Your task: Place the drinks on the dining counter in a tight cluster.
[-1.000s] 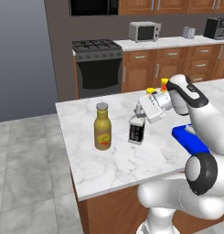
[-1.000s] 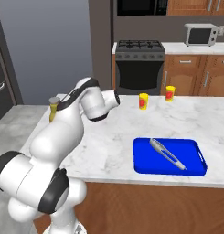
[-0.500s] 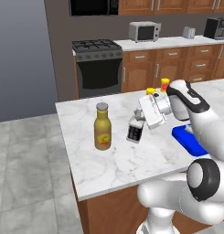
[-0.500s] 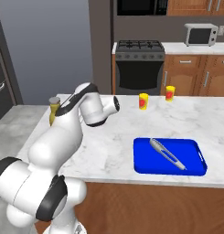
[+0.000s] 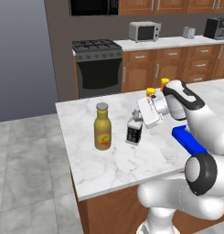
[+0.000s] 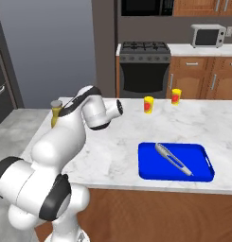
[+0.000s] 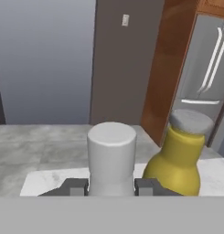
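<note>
We see the gripper (image 5: 135,119) clamped on the neck of the small dark bottle (image 5: 133,133), just right of the mustard-yellow bottle (image 5: 102,132) on the dining counter (image 5: 109,164). Bare marble lies open toward the near edge. In the right base view the arm hides the dark bottle, and only the yellow bottle's top shows

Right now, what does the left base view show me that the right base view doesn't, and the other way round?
Left base view: the jaws shut on the cap of the small dark bottle, close beside the whole mustard-yellow bottle. Right base view: the full blue tray with a grey utensil lying in it, and both yellow cups in the open. Shared: the marble dining counter, the stove and the microwave behind it.
</note>
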